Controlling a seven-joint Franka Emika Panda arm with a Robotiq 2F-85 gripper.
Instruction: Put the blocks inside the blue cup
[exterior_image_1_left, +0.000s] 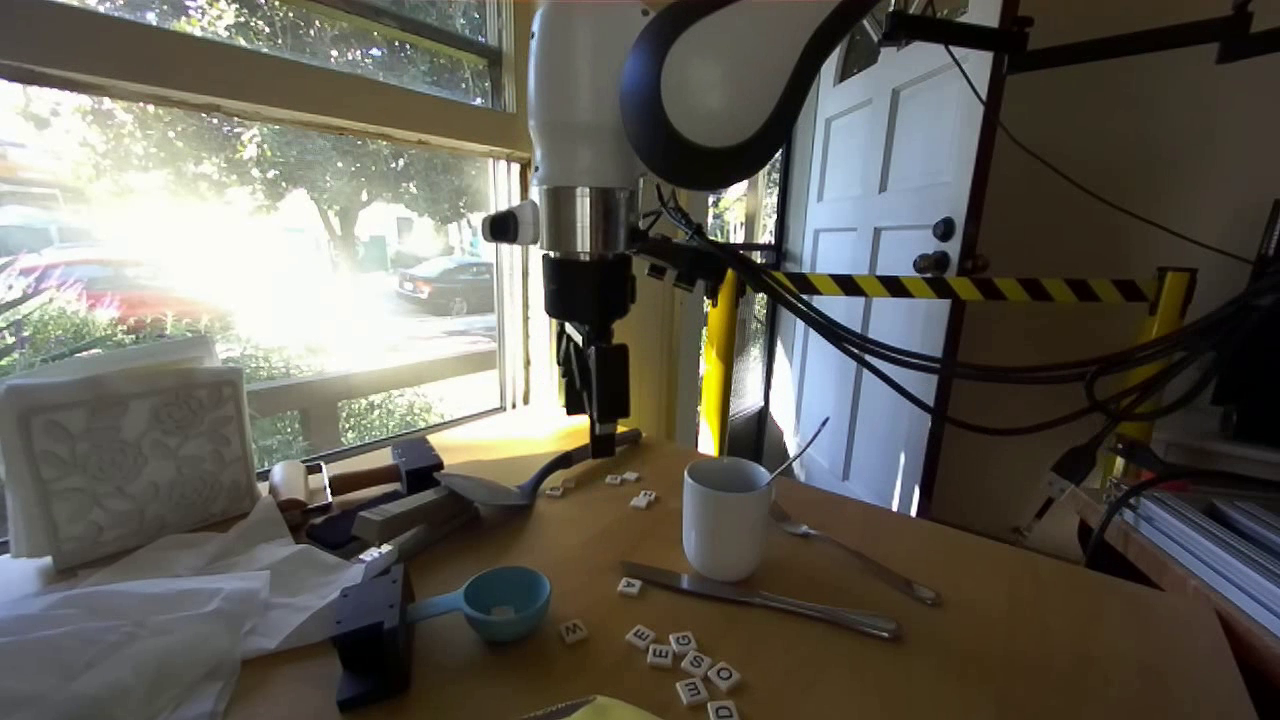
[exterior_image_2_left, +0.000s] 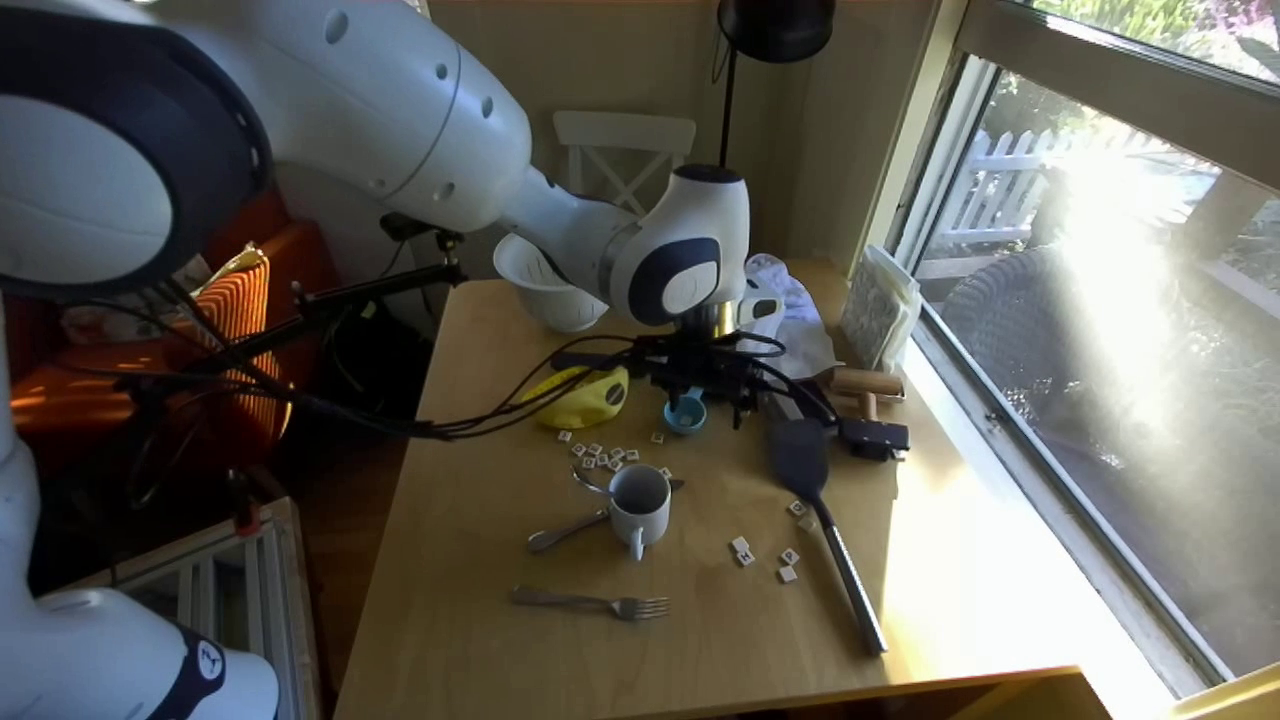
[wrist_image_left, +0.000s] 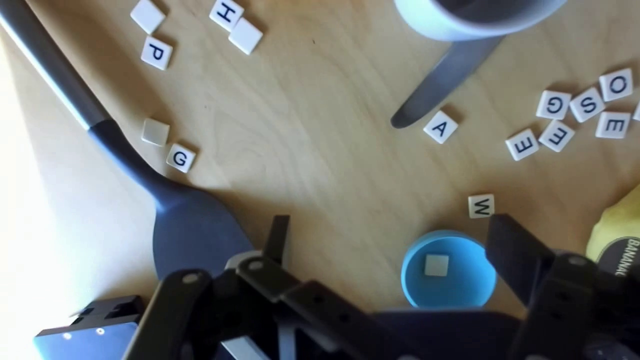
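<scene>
Finds one block in cup, other blocks on worktop, 10 to 2 o'clock of it in wrist view. Notes fingers apart, empty. Judges each block light, stiff, slick: pinch by opposite edges.

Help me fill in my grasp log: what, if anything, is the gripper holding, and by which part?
Nothing is held. The gripper is open in the wrist view, and the blue cup seen through its gap sits lower, untouched.
</scene>
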